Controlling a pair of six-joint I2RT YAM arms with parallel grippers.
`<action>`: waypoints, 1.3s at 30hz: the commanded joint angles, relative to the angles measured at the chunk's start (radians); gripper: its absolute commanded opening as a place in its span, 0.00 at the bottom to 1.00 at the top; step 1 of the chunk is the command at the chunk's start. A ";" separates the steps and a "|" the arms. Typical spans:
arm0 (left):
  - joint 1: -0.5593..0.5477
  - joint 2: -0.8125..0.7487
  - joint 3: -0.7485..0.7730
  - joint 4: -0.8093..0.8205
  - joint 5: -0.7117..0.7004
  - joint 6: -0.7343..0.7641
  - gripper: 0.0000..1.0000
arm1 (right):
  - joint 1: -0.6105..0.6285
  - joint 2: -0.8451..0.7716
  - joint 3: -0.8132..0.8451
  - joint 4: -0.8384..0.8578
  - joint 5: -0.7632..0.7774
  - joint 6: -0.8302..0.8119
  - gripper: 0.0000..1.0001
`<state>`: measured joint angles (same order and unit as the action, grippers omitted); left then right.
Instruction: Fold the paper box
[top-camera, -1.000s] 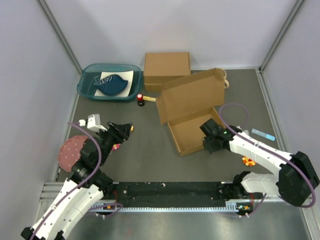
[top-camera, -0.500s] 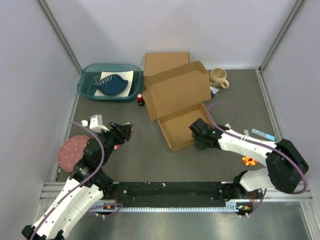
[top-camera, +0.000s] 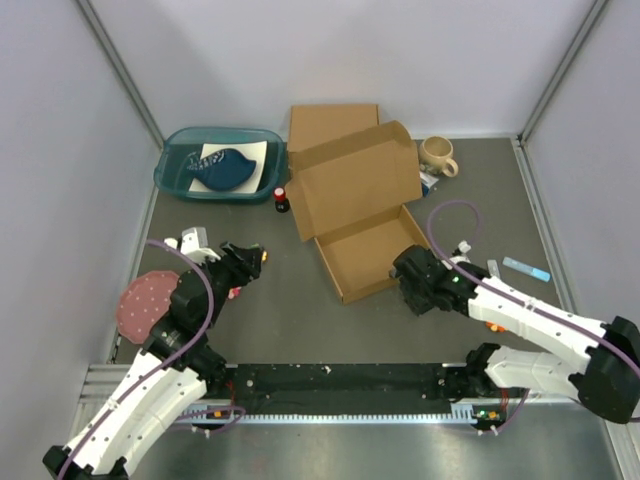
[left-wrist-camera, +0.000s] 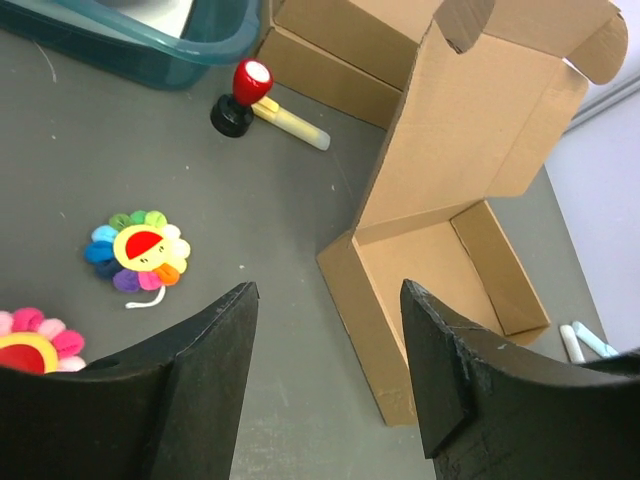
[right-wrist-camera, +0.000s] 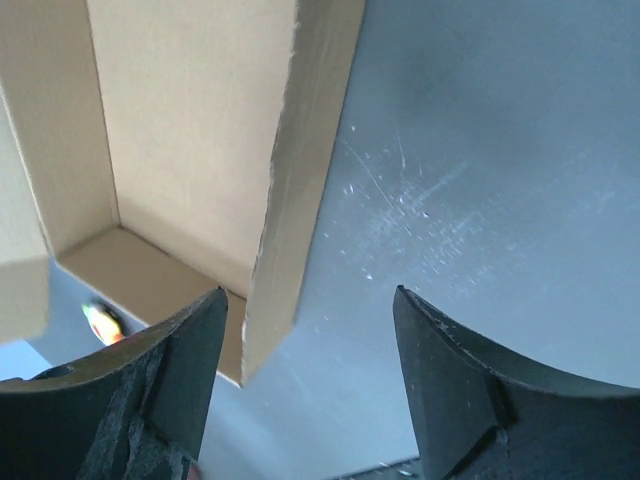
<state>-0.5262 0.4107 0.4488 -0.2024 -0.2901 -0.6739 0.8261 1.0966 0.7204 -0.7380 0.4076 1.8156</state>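
**Box open on the desk, both hands released**

The paper box (top-camera: 375, 250) is seen near the middle of the desk (top-camera: 280, 310), its shallow tray lying flat and its lid (top-camera: 355, 185) raised at the far side — flaps not yet tucked. The right hand (right-wrist-camera: 310, 295) is placed at the tray's near right corner, fingers spread, with the tray's wall in line with the gap; contact cannot be told. The left hand (left-wrist-camera: 325, 295) is seen well to the left of the box — released, nothing gripped.
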 joint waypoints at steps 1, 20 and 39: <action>-0.001 0.000 0.048 0.008 -0.079 0.056 0.65 | 0.053 -0.070 0.114 -0.103 0.060 -0.334 0.69; 0.015 0.884 0.332 0.392 -0.382 -0.067 0.83 | 0.131 -0.322 0.169 0.098 0.211 -1.156 0.75; 0.166 1.260 0.449 0.505 -0.304 -0.173 0.79 | 0.130 -0.508 0.134 0.097 0.217 -1.231 0.77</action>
<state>-0.3782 1.6722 0.8894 0.2455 -0.5907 -0.8204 0.9470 0.5789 0.8581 -0.6731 0.5877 0.6113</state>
